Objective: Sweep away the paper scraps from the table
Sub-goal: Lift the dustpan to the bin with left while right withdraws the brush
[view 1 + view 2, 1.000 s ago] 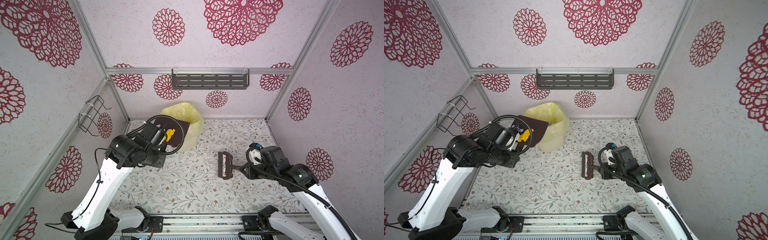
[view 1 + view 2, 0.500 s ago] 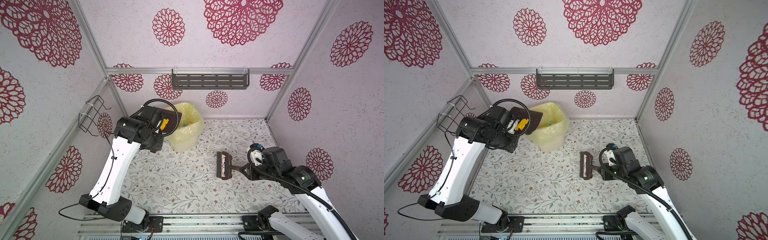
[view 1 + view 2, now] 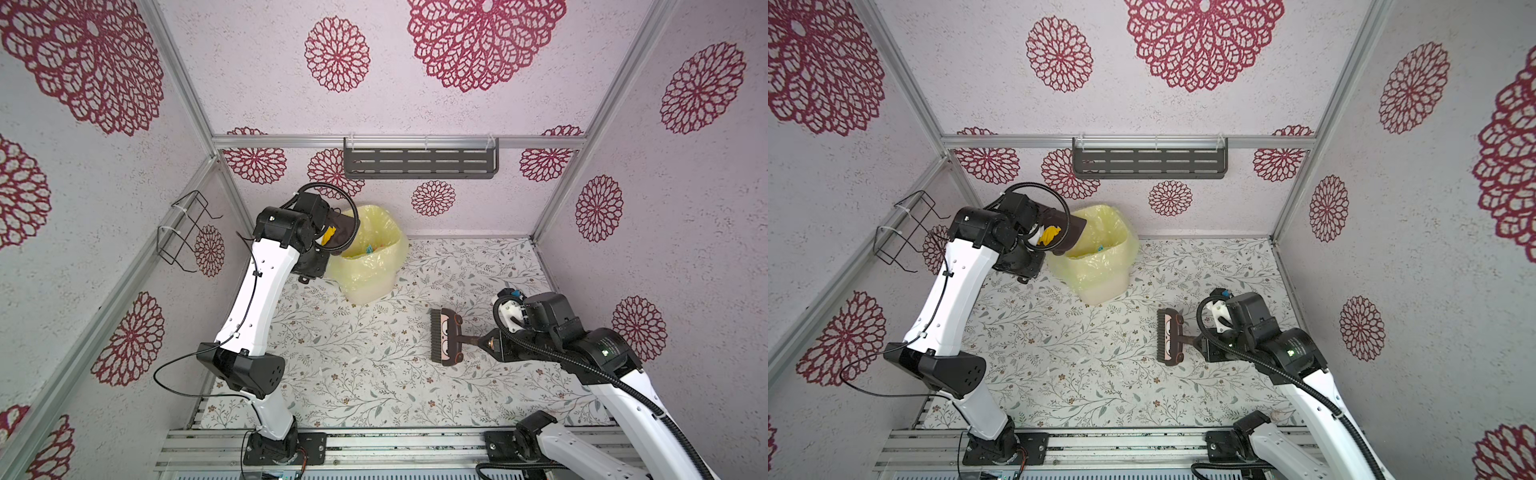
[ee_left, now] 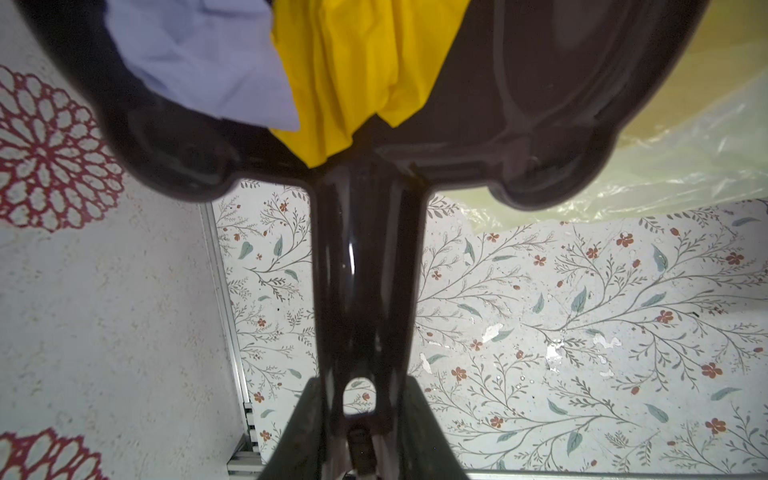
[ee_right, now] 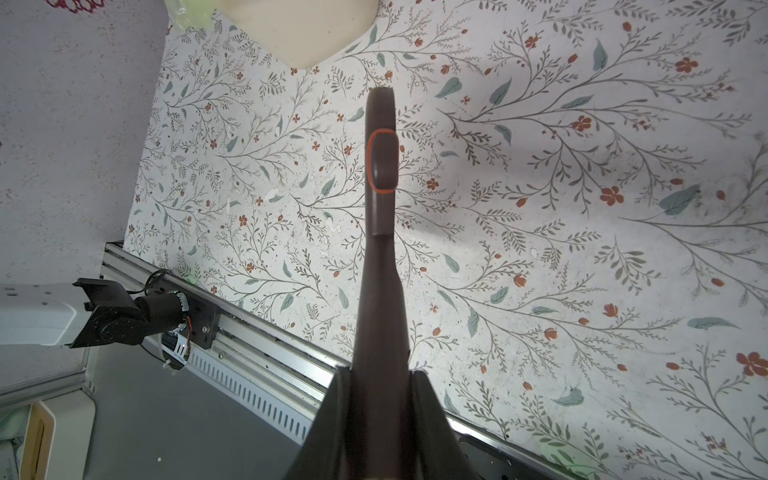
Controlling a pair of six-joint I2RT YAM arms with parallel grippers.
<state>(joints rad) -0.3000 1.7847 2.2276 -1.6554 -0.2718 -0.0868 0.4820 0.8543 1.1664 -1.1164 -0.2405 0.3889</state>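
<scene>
The flowered desk (image 3: 374,374) carries a bin (image 3: 370,274) lined with a yellow bag at its far left, and some paper scraps (image 3: 369,248) lie inside. The left gripper (image 4: 359,392) clamps the brown dustpan (image 4: 540,104) by its handle. The pan is tipped over the bin's rim, with a yellow scrap (image 4: 365,75) and a lilac scrap (image 4: 199,58) lodged in it. The right gripper (image 5: 380,374) is closed on the brush (image 3: 444,337) by its handle.

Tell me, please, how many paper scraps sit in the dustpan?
2: a lilac scrap and a yellow scrap, side by side in the dustpan by its handle; others may be hidden.
</scene>
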